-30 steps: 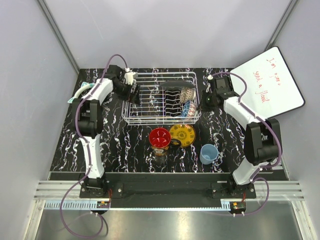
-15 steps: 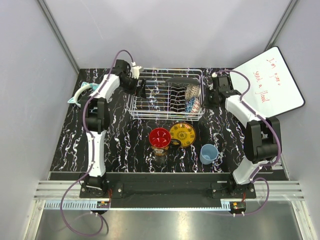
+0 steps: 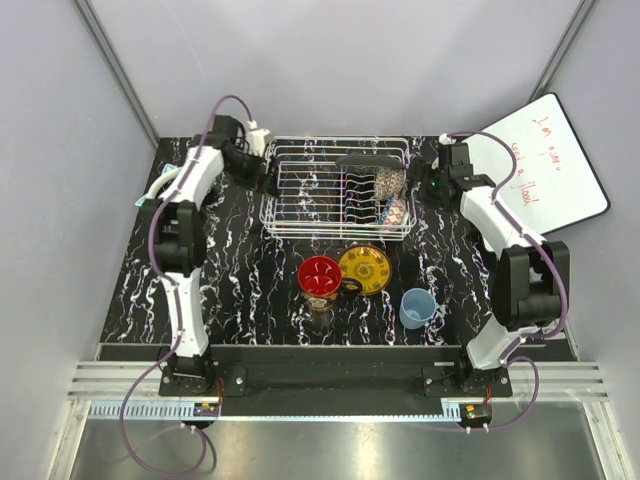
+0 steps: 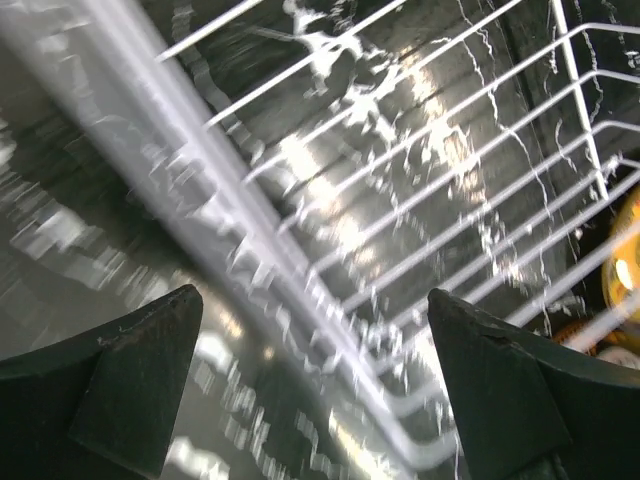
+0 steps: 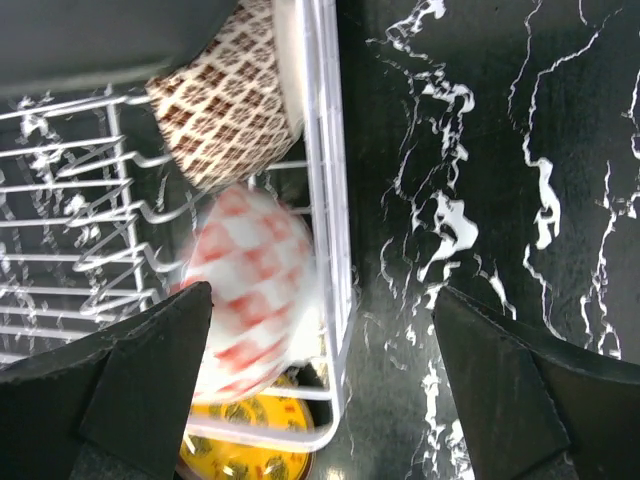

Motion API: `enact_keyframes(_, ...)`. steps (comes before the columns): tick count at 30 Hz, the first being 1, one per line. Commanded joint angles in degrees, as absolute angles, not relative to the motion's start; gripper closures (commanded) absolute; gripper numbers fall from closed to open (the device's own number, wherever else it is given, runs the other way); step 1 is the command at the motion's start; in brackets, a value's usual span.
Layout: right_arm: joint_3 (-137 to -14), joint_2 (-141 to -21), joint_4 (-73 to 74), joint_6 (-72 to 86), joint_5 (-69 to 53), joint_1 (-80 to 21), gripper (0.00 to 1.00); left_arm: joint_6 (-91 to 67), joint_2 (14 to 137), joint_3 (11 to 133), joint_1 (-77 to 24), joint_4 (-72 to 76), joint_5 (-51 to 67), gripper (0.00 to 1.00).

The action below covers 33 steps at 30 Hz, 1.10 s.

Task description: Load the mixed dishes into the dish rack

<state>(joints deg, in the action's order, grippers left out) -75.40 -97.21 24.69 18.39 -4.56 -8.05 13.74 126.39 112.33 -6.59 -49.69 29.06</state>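
Note:
The white wire dish rack [image 3: 300, 190] stands at the back middle of the table. In it lean a dark square plate [image 3: 366, 162], a brown-mesh bowl [image 3: 386, 182] [image 5: 225, 120] and a checked patterned bowl [image 3: 397, 210] [image 5: 250, 290]. In front of the rack sit a red bowl [image 3: 320, 274], a yellow plate [image 3: 365, 268] [image 5: 250, 462], a dark mug [image 3: 321, 305] and a light-blue cup [image 3: 417, 306]. My left gripper [image 3: 266, 178] [image 4: 315, 380] is open over the rack's left rim [image 4: 200, 200]. My right gripper [image 3: 426, 190] [image 5: 320, 370] is open astride the right rim [image 5: 325, 200], holding nothing.
A whiteboard [image 3: 540, 165] with red writing leans at the back right. Teal headphones [image 3: 160, 186] lie at the left edge behind my left arm. Grey walls enclose the table on three sides.
The rack has shifted a little toward the back right and now sits square. My right gripper has opened at the right rim. My left gripper has drawn back to the left rim.

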Motion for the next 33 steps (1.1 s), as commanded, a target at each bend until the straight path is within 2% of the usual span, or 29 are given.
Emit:
enact_keyframes(1,-72.35,-89.66,24.87,18.63,-4.05,-8.70,0.00,16.43,113.13,112.94,-4.22,-52.38,26.20,0.01)
enact_keyframes(5,-69.00,-85.00,25.05,19.07,-1.68,-8.70,0.00,17.40,106.97,112.94,-4.31,-55.80,25.92,0.01)
enact_keyframes(7,-67.16,-81.14,25.57,19.77,-1.14,-8.79,0.01,22.63,103.46,110.50,-4.48,-62.03,31.27,0.01)
enact_keyframes(8,-65.15,-76.77,26.62,19.95,-0.27,-9.57,0.00,29.38,99.01,106.39,-7.09,-70.14,34.33,0.01)
enact_keyframes(10,-63.64,-72.02,27.68,19.51,2.54,-11.15,0.00,37.07,93.20,95.32,-10.62,-73.29,34.19,0.01)
enact_keyframes(12,-60.48,-68.75,27.60,18.81,0.55,-13.70,0.00,40.42,89.23,83.14,-13.86,-72.78,31.30,0.01)
enact_keyframes(15,-54.68,-62.86,25.85,27.91,-2.38,-13.62,0.00,39.12,84.30,73.32,-18.00,-67.95,28.13,0.01)
enact_keyframes(17,-50.57,-58.73,25.75,36.10,-3.07,-13.27,0.00,36.32,83.58,71.81,-20.64,-64.87,27.51,0.01)
enact_keyframes(20,-43.34,-52.31,18.74,37.36,-8.07,-13.18,0.00,32.97,84.55,72.68,-25.57,-61.71,26.55,0.01)
enact_keyframes(26,-43.94,-48.78,23.63,31.12,-6.59,-13.27,0.01,29.19,88.50,77.51,-28.39,-59.50,28.39,0.01)
enact_keyframes(28,-44.03,-49.04,24.43,29.80,-6.50,-13.27,0.04,25.86,89.82,78.74,-28.48,-57.75,28.65,0.01)
enact_keyframes(33,-44.82,-49.66,24.96,28.48,-6.77,-13.27,0.05,19.87,92.54,77.26,-28.83,-54.32,29.44,0.01)
